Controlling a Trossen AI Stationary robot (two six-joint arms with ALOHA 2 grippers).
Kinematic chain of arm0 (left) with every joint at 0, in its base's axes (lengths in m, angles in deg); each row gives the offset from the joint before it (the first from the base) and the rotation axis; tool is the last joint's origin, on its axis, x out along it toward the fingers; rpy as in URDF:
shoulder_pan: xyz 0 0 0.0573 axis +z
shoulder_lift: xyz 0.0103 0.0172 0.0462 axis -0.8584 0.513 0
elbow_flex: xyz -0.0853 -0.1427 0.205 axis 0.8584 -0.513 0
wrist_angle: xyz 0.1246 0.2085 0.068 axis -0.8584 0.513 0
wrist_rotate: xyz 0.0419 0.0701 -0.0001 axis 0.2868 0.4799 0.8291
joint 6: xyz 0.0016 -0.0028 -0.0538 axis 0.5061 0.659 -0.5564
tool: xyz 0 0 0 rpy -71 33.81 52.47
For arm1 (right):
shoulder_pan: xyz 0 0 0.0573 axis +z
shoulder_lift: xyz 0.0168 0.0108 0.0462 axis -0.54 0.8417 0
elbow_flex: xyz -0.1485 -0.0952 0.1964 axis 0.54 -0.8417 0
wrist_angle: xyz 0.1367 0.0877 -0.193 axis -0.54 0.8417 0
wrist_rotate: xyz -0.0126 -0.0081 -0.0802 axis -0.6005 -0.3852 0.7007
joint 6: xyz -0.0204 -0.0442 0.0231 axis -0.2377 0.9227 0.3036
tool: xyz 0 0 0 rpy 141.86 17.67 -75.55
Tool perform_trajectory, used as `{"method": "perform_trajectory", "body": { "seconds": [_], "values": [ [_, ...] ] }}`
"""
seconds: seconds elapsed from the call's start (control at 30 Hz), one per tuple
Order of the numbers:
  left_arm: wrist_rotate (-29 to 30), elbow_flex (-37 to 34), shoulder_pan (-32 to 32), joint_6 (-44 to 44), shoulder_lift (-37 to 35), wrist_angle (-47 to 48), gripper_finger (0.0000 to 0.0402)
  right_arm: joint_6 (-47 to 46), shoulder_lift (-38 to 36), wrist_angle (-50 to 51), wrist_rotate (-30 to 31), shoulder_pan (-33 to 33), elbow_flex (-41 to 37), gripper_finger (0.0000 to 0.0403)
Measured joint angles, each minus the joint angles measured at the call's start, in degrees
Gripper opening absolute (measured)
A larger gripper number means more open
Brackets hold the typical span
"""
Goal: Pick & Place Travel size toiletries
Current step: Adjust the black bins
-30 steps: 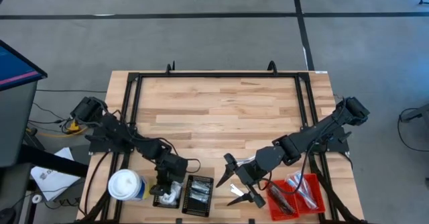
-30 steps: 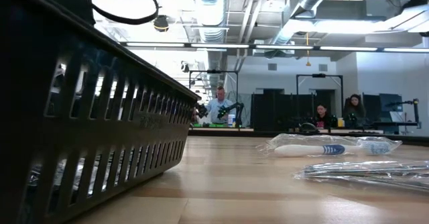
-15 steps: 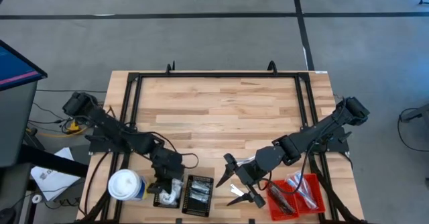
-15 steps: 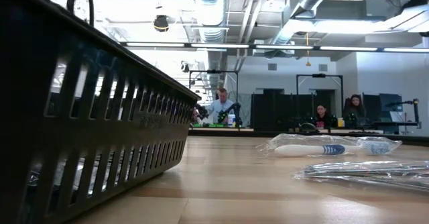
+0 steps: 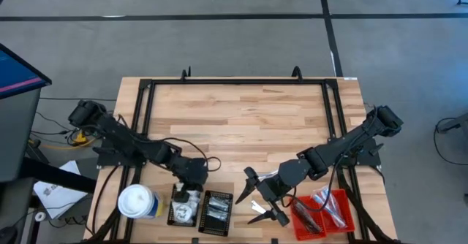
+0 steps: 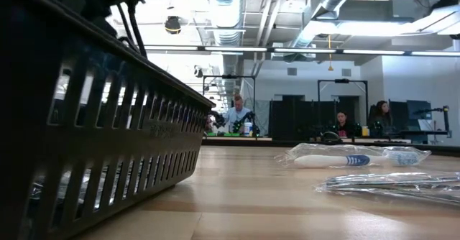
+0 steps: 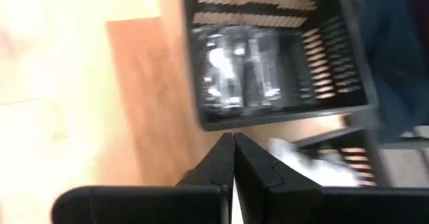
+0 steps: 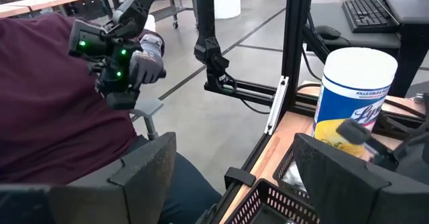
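Observation:
My left gripper (image 5: 190,184) (image 7: 233,138) is shut and empty. It hovers at the far side of two black ribbed trays by the near edge. The left tray (image 5: 172,207) holds white puffy packets (image 5: 186,212) (image 7: 301,158). The right tray (image 5: 205,213) (image 7: 348,63) holds silvery sachets (image 5: 217,210) (image 7: 244,70). My right gripper (image 5: 262,200) (image 8: 244,184) waits partly open, right of the trays. A clear packet with a blue-and-white stick (image 6: 345,159) and silvery sachets (image 6: 392,184) lie flat on the table.
A white-topped round canister (image 5: 137,202) (image 8: 355,93) stands left of the black trays. A red tray (image 5: 338,197) with dark bars and sticks sits near the right corner. The black tray wall (image 6: 93,125) fills the low view's left. The wooden tabletop (image 5: 241,120) stretches toward the far edge.
My left gripper has drawn back from over the left black tray toward the far edge and slightly right. The white packets have stayed in that tray.

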Motion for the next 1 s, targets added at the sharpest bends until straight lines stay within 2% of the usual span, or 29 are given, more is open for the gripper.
{"method": "perform_trajectory", "body": {
  "seconds": [0.17, 0.43, 0.63, 1.0],
  "values": [
    [4.3, 0.0, -0.4, 0.1, 2.1, -0.2, 0.0000, 0.1, 0.0, 0.3, 0.0, -0.4, 0.0, 0.0294],
    [4.1, 0.2, -1.0, -0.6, 5.9, -0.1, 0.0000, -0.5, 0.0, 0.6, 0.0, -0.7, 0.0, 0.0294],
    [4.1, 1.3, -2.0, -3.1, 5.4, 3.2, 0.0000, -0.5, 0.0, 0.6, 0.0, -0.7, 0.0, 0.0294],
    [6.3, 4.0, -5.7, -4.3, 5.1, 3.6, 0.0000, -0.5, 0.0, 1.3, 0.0, -0.7, 0.0, 0.0294]
  ]
}}
